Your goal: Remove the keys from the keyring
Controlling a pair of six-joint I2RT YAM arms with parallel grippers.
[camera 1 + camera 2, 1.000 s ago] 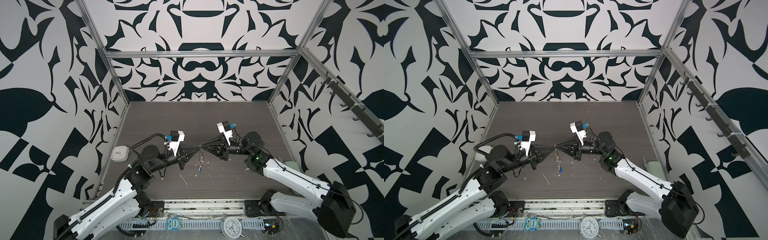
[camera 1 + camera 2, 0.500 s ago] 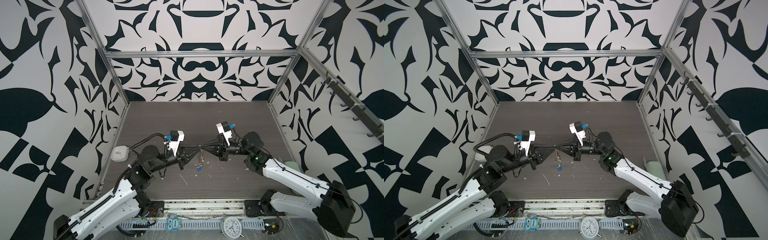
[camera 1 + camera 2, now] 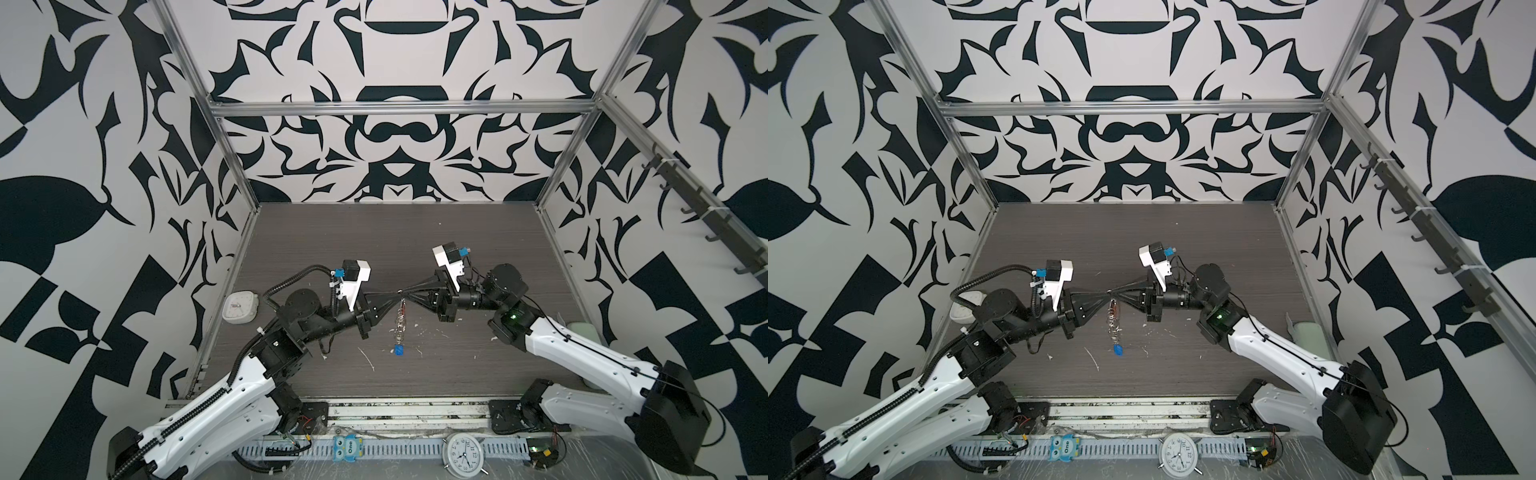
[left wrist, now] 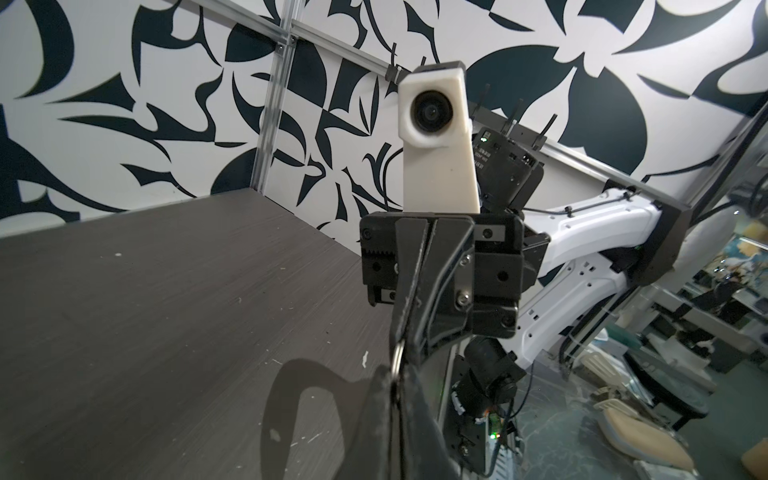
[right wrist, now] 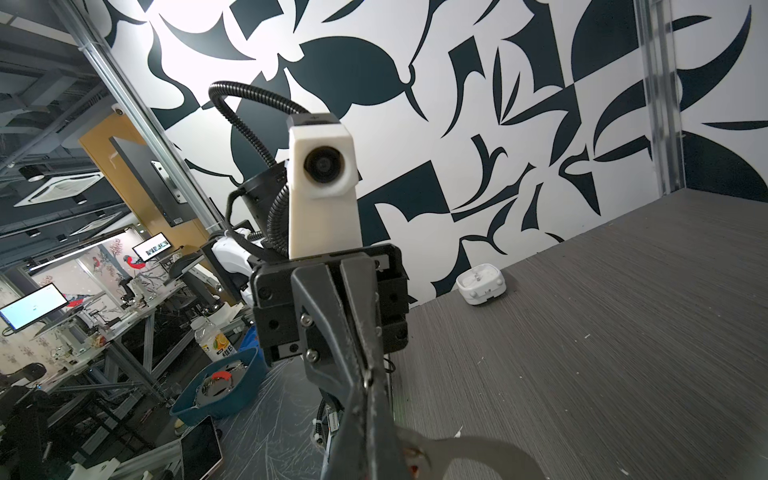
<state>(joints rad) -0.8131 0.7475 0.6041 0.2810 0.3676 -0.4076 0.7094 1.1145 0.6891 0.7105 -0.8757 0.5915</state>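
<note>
**Keyring (image 3: 401, 316) held up over table (image 3: 332, 232)**
Left gripper (image 3: 392, 294) and right gripper (image 3: 409, 292) were both clamped, tip to tip, on the keyring's top above the dark woodgrain table. Silver clips (image 3: 1113, 322) dangled, with the oblong blue tag (image 3: 398, 351) lowest.

Enclosure walls (image 3: 395, 137): white panels bearing bold black leaf-like shapes, joined by aluminium rails (image 3: 399, 109). Tabletop (image 3: 374, 237): dark grey wood grain, flecked with white scraps. Right-hand wall: a bar of dark hooks (image 3: 698, 197). Beyond the enclosure: lit monitors (image 5: 33, 307), an orange-brown panel (image 5: 99, 158), a ceiling vent (image 5: 62, 189).
</note>
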